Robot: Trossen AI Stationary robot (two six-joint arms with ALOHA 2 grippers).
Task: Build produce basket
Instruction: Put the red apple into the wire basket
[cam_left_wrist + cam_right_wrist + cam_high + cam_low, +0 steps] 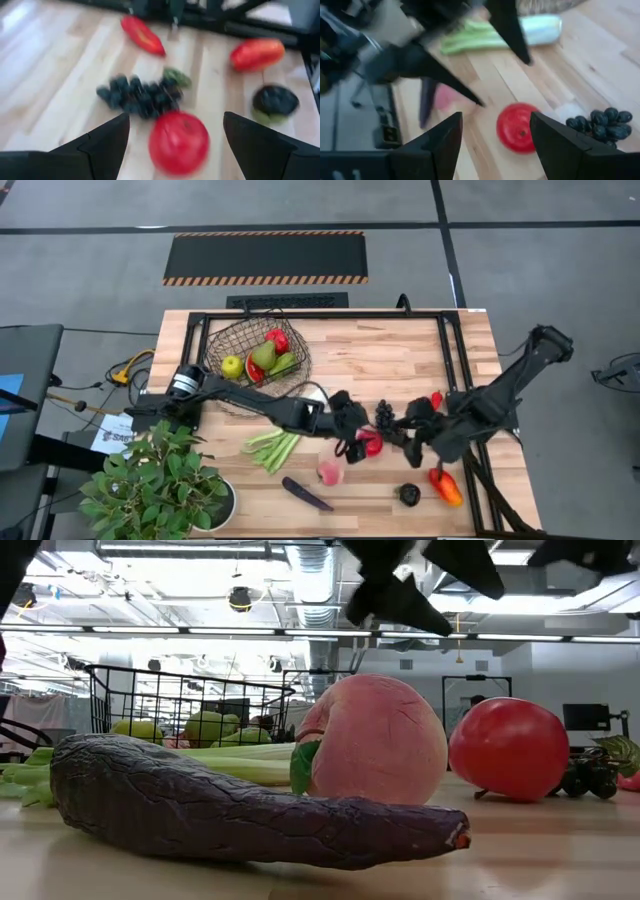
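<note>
Left gripper (pixel 172 137) hangs over the round red tomato (pixel 178 141) near the middle of the pale wooden table (pixel 400 355), fingers spread wide with the fruit between and below them; nothing is gripped. Right gripper (pixel 495 132), likewise spread and empty, hovers over the same tomato from the other side, so the two sets of fingers look crowded. Round dark wire-mesh basket (pixel 258 350) sits at the far left of the table, well apart from the tomato, already holding a green pear (pixel 264 356), a yellow-green apple (pixel 232 366) and red pieces. Judgement: the step in hand is taking the tomato. To do it well, one arm should back off, the other should centre over the fruit's widest part and descend straight, clear of the dark grape bunch (pixel 137 95) just beside it. Loose on the table, in falling size: long green-white stalk (pixel 272 448), purple aubergine (pixel 240 805), pink peach (pixel 375 740), small red chilli (pixel 142 34).
</note>
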